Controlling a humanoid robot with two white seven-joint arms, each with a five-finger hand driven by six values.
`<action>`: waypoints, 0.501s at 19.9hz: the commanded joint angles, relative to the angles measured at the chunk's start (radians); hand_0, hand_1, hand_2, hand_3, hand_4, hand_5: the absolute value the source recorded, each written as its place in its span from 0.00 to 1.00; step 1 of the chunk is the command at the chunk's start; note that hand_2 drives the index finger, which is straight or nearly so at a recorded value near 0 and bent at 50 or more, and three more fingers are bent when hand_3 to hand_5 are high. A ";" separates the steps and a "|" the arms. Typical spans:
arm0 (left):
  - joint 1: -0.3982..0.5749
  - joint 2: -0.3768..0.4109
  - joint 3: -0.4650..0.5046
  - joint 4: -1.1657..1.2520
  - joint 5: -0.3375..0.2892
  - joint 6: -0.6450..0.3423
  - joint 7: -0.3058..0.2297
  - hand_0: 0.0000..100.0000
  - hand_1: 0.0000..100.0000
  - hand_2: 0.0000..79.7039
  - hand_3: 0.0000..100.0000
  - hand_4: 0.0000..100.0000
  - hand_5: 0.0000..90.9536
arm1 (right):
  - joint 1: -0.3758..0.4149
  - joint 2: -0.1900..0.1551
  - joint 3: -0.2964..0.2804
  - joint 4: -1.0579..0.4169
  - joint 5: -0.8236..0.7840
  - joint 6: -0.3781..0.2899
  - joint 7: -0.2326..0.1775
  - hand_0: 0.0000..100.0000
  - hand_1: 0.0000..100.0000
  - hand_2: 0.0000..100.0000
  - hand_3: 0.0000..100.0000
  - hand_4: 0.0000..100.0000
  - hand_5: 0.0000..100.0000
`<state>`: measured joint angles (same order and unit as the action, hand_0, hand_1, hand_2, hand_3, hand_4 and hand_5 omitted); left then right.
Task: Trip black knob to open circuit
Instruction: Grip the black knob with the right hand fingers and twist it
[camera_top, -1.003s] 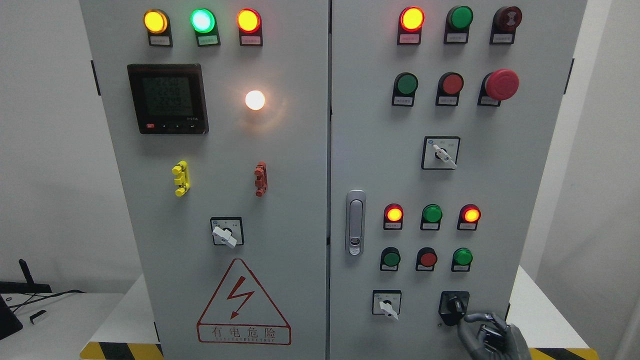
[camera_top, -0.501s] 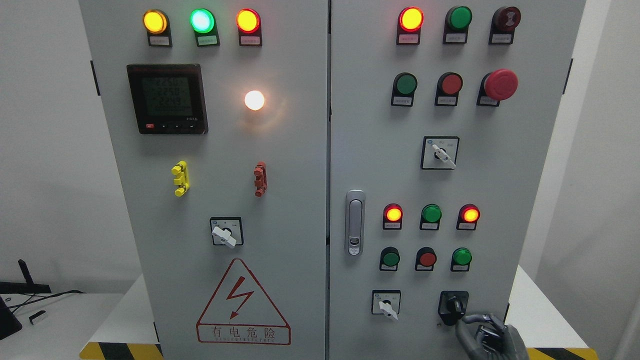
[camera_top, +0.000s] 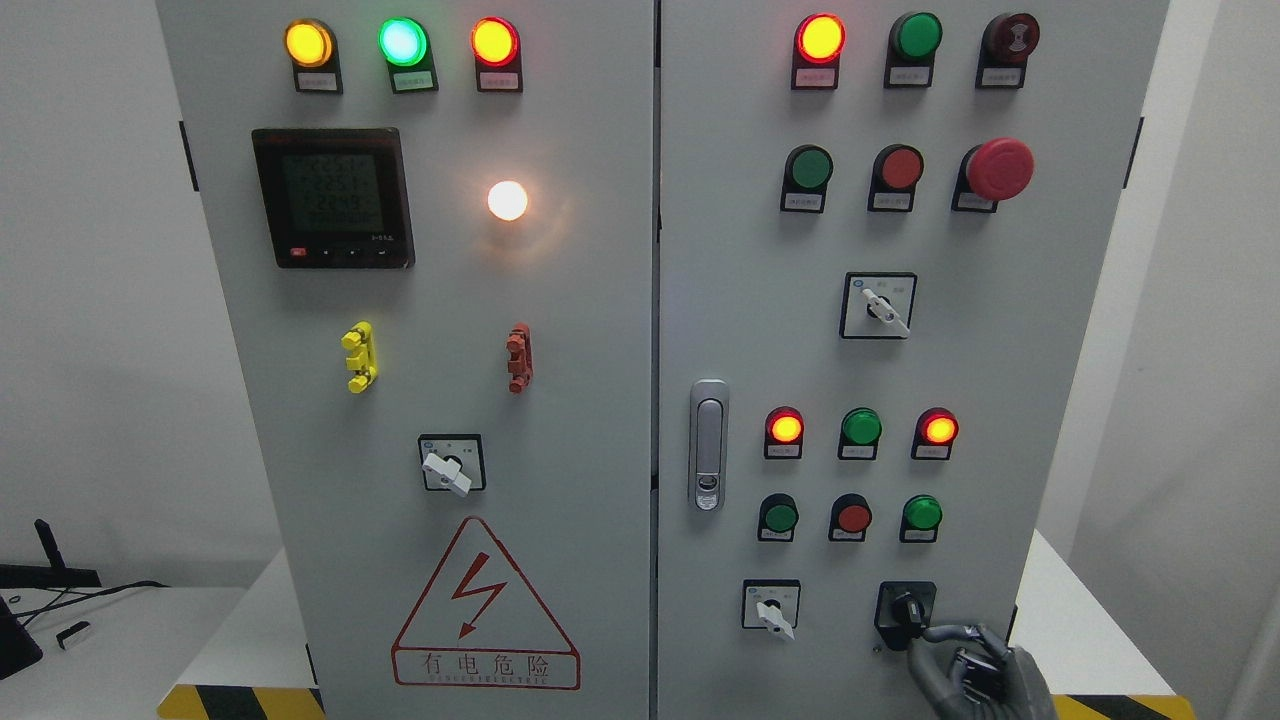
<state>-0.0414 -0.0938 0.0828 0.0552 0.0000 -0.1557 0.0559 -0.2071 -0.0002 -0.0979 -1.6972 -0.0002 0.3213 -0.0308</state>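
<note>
fingers (camera_top: 935, 633) of the right hand (camera_top: 975, 675) are curled, reaching up-left from the bottom right of the frame; top fingertip touches the lower right edge of the black knob (camera_top: 905, 608), other fingers bent below it. can't tell if it's a real grip, reads as contact only, nothing held.

left to right: dark device with cables (camera_top: 20, 620) at far lower left on a white tabletop (camera_top: 120, 640). grey cabinet (camera_top: 600, 300) fills the frame, two doors. left door: amber, green, red lamps lit across the top, digital meter (camera_top: 333, 197) upper left, white lamp (camera_top: 507, 200) lit beside it, yellow clip (camera_top: 359, 356) and red clip (camera_top: 518, 357) mid-door, white selector switch (camera_top: 449, 465) below, red high-voltage warning triangle (camera_top: 485, 605) at the bottom.

door latch (camera_top: 708, 444) sits just right of the centre seam. right door: lamp row on top, red mushroom stop button (camera_top: 1000, 168) upper right, white selector (camera_top: 880, 305) mid-door, more lamps and buttons lower down, another white selector (camera_top: 770, 605) at the bottom, then the black knob just right of it, lower right of the frame.
</note>
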 joint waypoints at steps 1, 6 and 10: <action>0.000 0.000 0.000 0.000 -0.031 -0.001 -0.001 0.12 0.39 0.00 0.00 0.00 0.00 | 0.002 0.020 0.006 0.002 -0.004 -0.001 0.000 0.43 0.83 0.49 1.00 0.91 0.88; 0.000 0.000 0.000 0.000 -0.031 -0.001 -0.001 0.12 0.39 0.00 0.00 0.00 0.00 | 0.000 0.026 0.023 -0.001 -0.004 -0.001 0.000 0.43 0.83 0.49 1.00 0.91 0.88; 0.000 0.000 0.000 0.000 -0.031 -0.001 -0.001 0.12 0.39 0.00 0.00 0.00 0.00 | 0.000 0.026 0.030 -0.004 -0.004 -0.001 0.000 0.43 0.83 0.49 1.00 0.91 0.88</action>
<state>-0.0414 -0.0938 0.0828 0.0552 0.0000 -0.1556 0.0559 -0.2070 0.0000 -0.0855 -1.6973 0.0000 0.3211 -0.0308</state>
